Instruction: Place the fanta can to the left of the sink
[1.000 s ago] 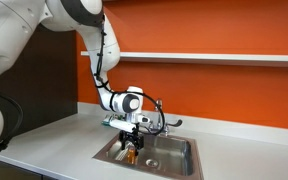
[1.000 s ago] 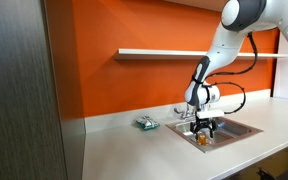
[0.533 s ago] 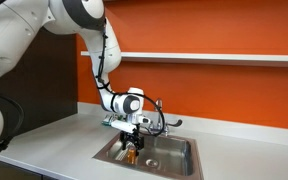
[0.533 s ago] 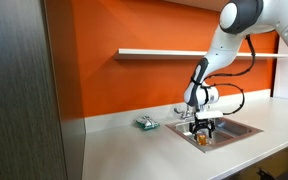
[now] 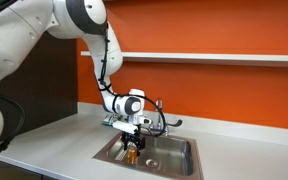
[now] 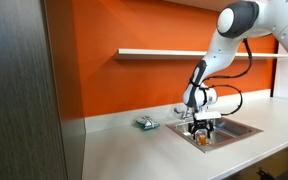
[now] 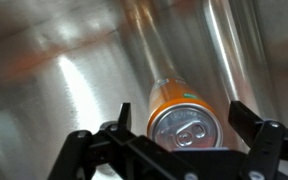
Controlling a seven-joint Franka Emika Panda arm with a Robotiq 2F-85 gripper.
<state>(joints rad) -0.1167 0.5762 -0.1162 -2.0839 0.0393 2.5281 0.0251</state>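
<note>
Orange can [image 7: 184, 112] upright in steel sink [image 5: 176, 158]: probably light, thin-walled, slick, dents easily; fingers [image 7: 246, 120] apart either side, so grip mid-body gently.

A flat teal-and-white object [image 6: 146, 123] lies on the pale countertop [image 6: 119, 152], below a white shelf [image 6: 169, 52] on the orange wall [image 6: 109, 85]; a dark wood-grain panel [image 6: 19, 90] stands beside

Arm [image 5: 102, 60] angled down, fingers [image 7: 248, 122] spread apart
</note>
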